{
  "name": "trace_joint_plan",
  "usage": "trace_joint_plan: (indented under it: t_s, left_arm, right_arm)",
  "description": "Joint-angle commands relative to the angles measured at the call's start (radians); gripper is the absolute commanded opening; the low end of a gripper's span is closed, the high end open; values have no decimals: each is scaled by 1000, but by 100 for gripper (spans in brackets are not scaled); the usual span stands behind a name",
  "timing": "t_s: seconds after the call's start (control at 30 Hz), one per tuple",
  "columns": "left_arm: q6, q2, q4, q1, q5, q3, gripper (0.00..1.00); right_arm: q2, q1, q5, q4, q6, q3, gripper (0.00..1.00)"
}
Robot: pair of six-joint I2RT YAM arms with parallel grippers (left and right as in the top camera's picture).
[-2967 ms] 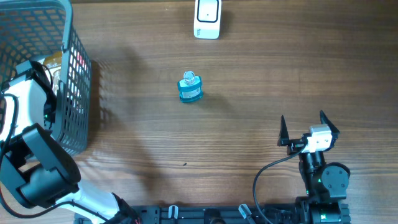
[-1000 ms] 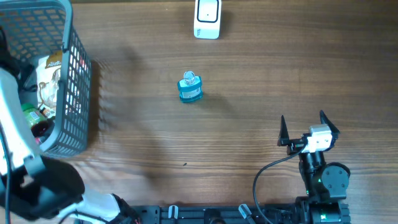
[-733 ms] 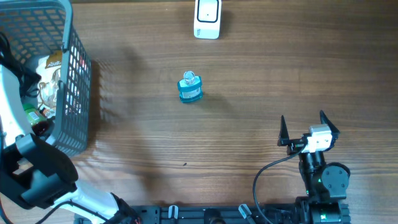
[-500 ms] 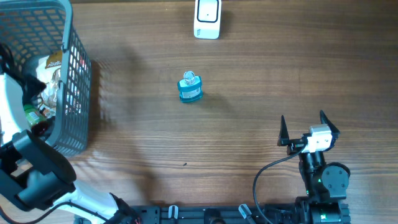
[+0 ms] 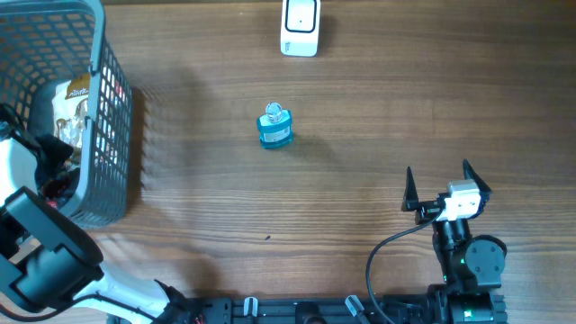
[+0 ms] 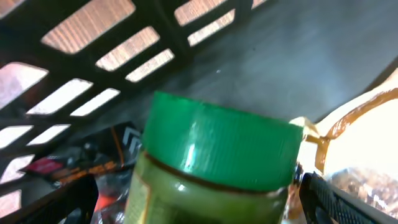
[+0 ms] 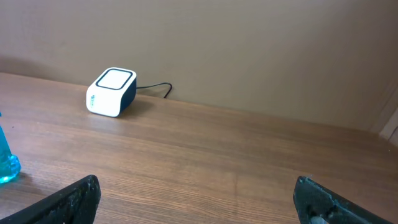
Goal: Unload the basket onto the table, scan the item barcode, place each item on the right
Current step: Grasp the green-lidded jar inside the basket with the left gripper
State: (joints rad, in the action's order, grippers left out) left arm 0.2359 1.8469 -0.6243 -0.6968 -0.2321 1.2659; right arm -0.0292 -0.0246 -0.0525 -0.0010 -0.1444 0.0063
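Left gripper (image 6: 196, 190) jaws apart, straddling green-lidded jar (image 6: 211, 149) inside basket (image 5: 112, 108), left edge of frame. Right gripper (image 5: 438, 180) apart, idle lower right. Risk: neighbouring packets (image 6: 81, 165) snag on closing; smooth jar slips.

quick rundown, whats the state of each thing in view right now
basket, upright at the left edge of the table, holding items
green-lidded jar, lid on, inside the basket, not gripped
blue bottle, upright on the table, nothing touching it
scanner, sitting at the far edge, cable attached
left gripper, open, down in the basket by the jar
right gripper, open, empty
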Motion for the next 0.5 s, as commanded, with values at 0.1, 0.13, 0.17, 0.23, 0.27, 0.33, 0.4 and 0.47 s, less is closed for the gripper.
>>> trace_joint_plan:
  t_s: [0.1,0.13,0.17,0.23,0.27,0.33,0.4,0.47]
  left_arm:
    - [-16,2,44,-5,23,-53,99]
    - [-16,2,47,-5,23,-53,97]
    - [-16,2,49,-5,23,-53,91]
    - [-16,2,49,-5,23,-53,74]
    - [-16,2,50,-5,23,-53,72]
    - [-16,3,59,-5,23,-56,76]
    - [-16,6,69,-6,23,-56,92]
    - [-16,8,76,-7,23,-56,96]
  right_arm:
    - [0,-1,-16,3,-12,-1,100]
    - [0,-1,-16,2,-13,-1,100]
    - [0,-1,-16,2,-13,-1,100]
    - [0,-1,-16,2,-13,-1,100]
    - [0,-1,-16,2,-12,-1,100]
    - [0,-1,-16,2,-13,-1,100]
    - [0,-1,-16,2,-13,-1,100]
    - [0,-1,-16,3,-13,-1,100]
